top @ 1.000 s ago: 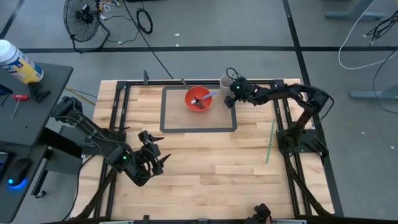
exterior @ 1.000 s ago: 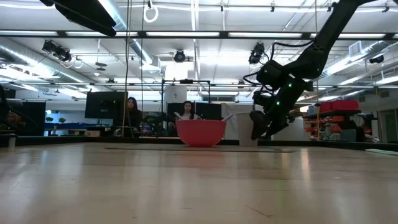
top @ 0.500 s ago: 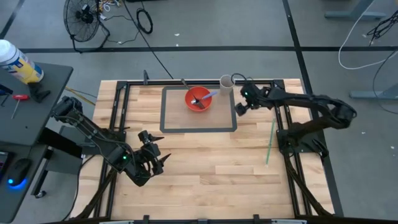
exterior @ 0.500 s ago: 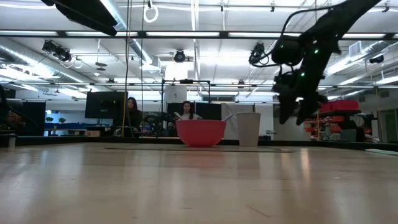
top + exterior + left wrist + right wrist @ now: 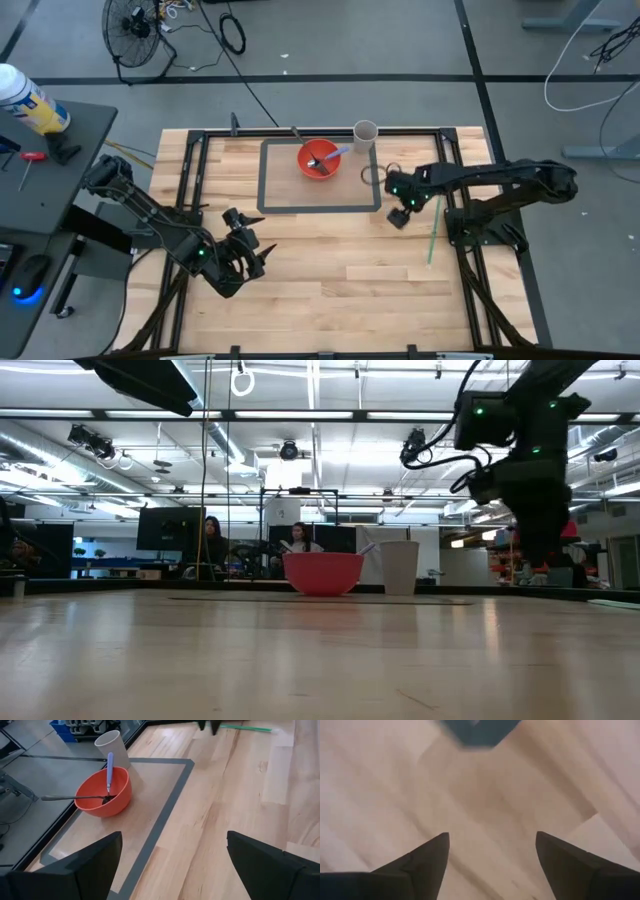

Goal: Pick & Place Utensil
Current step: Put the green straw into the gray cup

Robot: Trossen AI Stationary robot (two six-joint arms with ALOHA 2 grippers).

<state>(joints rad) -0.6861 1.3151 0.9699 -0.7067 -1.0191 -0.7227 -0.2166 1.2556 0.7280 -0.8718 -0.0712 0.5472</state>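
Observation:
A red bowl (image 5: 318,160) stands inside the grey taped rectangle (image 5: 270,209) at the table's far middle. It also shows in the left wrist view (image 5: 102,795). A purple-handled spoon (image 5: 109,767) and a metal utensil (image 5: 65,797) lean on its rim. A white cup (image 5: 366,131) stands just right of the bowl. A thin green stick (image 5: 434,230) lies flat on the wood at the right. My right gripper (image 5: 398,214) is open and empty, pointing down over bare wood between the rectangle's near right corner and the stick. My left gripper (image 5: 258,258) is open and empty at the near left.
Black frame rails (image 5: 455,180) run along the table's left, right and far edges. Bare wood (image 5: 350,270) fills the near half of the table. People sit in the room beyond the far edge (image 5: 300,540).
My right gripper has left the white cup's side at the far edge. It has swung toward the near edge and a little right, and now stands just outside the rectangle's near right corner, close to the green stick. The cup, the bowl and its utensils have stayed put.

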